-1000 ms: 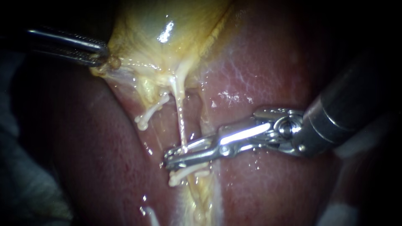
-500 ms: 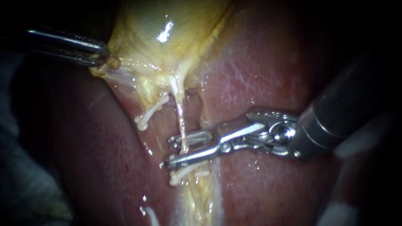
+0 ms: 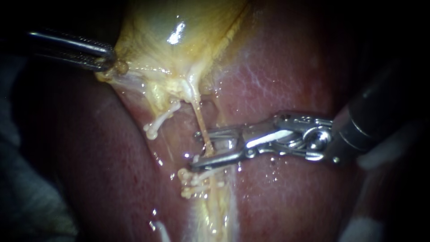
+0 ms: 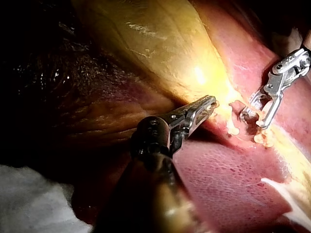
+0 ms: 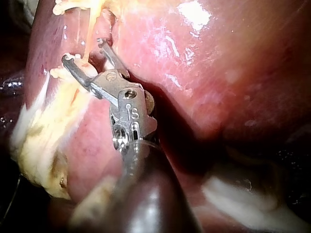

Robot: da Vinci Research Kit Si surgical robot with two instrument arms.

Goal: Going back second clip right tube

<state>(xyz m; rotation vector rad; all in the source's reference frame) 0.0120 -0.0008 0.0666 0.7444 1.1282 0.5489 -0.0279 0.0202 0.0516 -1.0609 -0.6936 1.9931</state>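
On the bench, the right instrument (image 3: 195,150) reaches in across the red liver (image 3: 286,71) with its jaws parted, a clear gap showing between them. The thin, pale right tube (image 3: 200,123) runs down through that gap, and neither jaw is clamped on it. Just below the lower jaw, a cluster of white clips (image 3: 190,179) sits where the right tube meets a yellowish strip of tissue. Beside it, the shorter left tube (image 3: 162,118) ends in a white knob of its own. The left instrument (image 3: 107,60) has its jaws closed on the edge of the yellow gallbladder (image 3: 179,40), from which both tubes descend. The view from the right wrist shows the right instrument (image 5: 82,51) spread wide around the tube. The view from the left wrist shows the left instrument (image 4: 206,104) pinching gallbladder tissue, with the right instrument (image 4: 255,116) ahead of it.
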